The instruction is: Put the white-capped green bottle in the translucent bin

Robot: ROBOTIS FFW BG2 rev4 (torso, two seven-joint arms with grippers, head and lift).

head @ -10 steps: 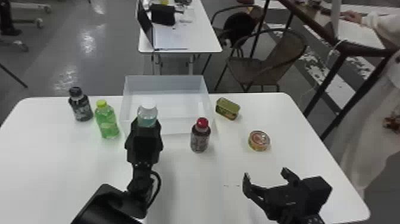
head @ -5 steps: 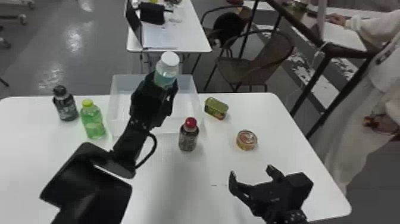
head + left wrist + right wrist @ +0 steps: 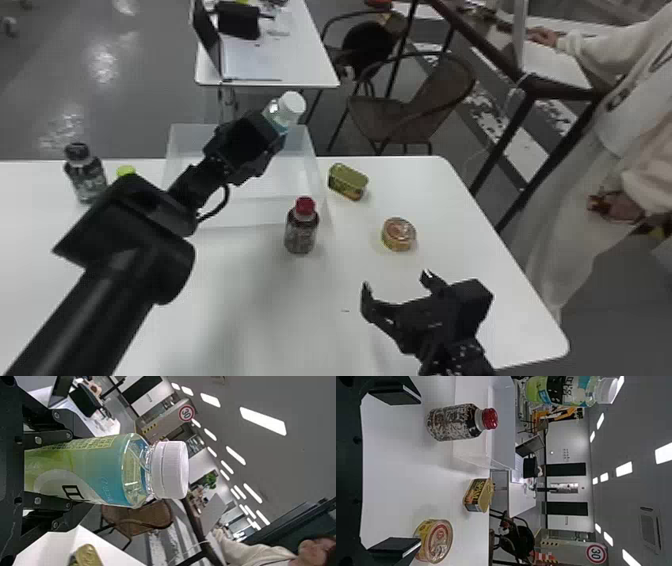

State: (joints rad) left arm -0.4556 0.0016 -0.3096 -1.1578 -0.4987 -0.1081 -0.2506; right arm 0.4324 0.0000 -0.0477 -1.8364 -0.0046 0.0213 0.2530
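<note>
My left gripper (image 3: 67, 471) is clasping the white-capped, green-labelled clear bottle (image 3: 107, 471), holding it high near the translucent plastic bin (image 3: 287, 175); my right gripper (image 3: 396, 281) is hovering, spread. I'm judging this the carrying step, with centring over the bin, lowering and releasing coming next.

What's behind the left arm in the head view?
Parts of the translucent bin and, poking out above the left arm, a yellow-green cap. Whatever is below that cap is covered, as are the bin's near-left corner and part of its inside.
</note>
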